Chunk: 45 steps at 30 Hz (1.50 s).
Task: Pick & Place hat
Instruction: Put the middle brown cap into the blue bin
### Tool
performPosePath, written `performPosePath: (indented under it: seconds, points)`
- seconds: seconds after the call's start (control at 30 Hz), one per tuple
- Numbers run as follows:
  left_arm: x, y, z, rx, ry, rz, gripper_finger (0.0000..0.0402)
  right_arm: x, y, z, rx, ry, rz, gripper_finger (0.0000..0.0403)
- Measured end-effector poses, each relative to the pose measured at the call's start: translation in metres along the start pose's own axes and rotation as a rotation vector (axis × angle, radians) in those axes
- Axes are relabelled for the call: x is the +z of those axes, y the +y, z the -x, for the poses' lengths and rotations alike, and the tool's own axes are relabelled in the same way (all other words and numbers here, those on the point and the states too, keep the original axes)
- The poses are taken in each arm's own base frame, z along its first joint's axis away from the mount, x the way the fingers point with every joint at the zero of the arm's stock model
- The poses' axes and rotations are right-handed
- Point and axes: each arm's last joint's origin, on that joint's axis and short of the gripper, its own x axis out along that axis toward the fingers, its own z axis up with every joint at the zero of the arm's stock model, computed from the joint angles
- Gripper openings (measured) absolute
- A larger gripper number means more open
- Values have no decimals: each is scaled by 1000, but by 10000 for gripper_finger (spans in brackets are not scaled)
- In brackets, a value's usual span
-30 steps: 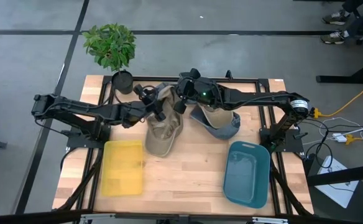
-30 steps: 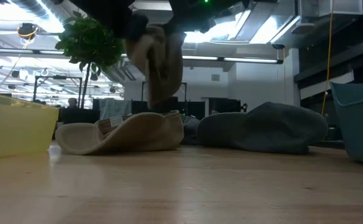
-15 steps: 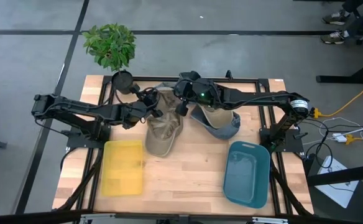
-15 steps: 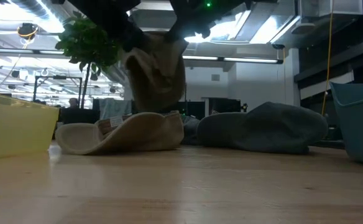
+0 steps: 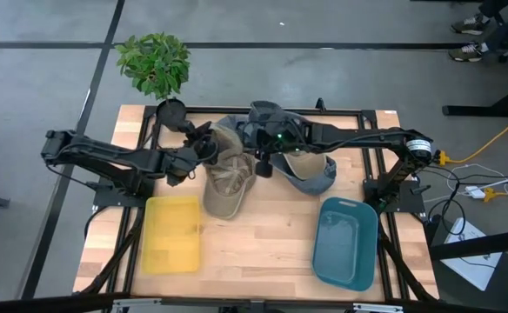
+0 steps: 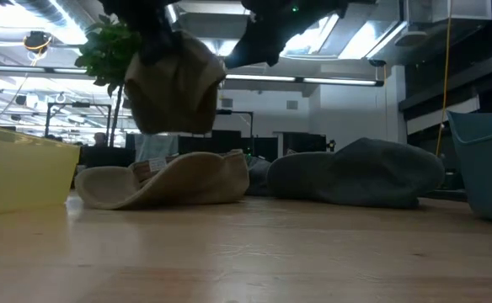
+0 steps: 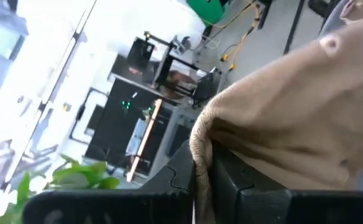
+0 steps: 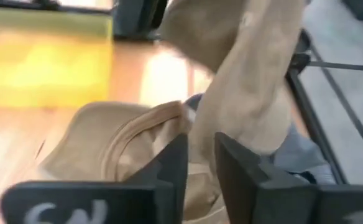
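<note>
Tan hats [image 5: 229,184], grey hat [image 5: 310,171], yellow [image 5: 172,233] and seemingly teal bins [image 5: 344,241].

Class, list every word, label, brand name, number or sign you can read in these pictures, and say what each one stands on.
No text can be read in any view.
Tan fabric hat lying on the wooden table: a small patch near its brim, too blurred to read.
Yellow plastic bin, teal plastic bin, grey fabric hat: no markings visible.

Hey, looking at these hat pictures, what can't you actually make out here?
- High view: the left gripper tips are hidden under the lifted tan hat.
- Low view: both arms are cut off by the upper edge, so only their lower parts show.
- Right wrist view: blurred, so whether the right gripper touches the cloth is unclear.
- High view: the gray hat is partly covered by the right arm.
</note>
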Motion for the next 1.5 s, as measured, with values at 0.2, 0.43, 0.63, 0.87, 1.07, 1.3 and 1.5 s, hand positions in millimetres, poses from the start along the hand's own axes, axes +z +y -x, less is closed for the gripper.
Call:
performPosePath:
  seconds: [0.2,0.43,0.63,0.87,1.07,1.3,1.5]
  points:
    - [-2,9,21,-63,-110,-123,21,-4,2,0,35,41,82,147]
    - [-14,13,45,-339,-351,-144,21,-1,7,1,237,-48,173,187]
    - [-12,15,53,-425,-483,-149,21,12,10,3,359,-211,174,190]
    - [-3,12,57,-456,-611,-188,21,20,10,4,368,-285,130,190]
    - [4,17,66,-404,-711,-222,21,21,11,5,425,-300,115,206]
    - [11,25,69,-325,-797,-237,21,22,12,5,438,-308,102,268]
    - [14,30,67,-257,-815,-261,20,25,12,6,438,-327,70,307]
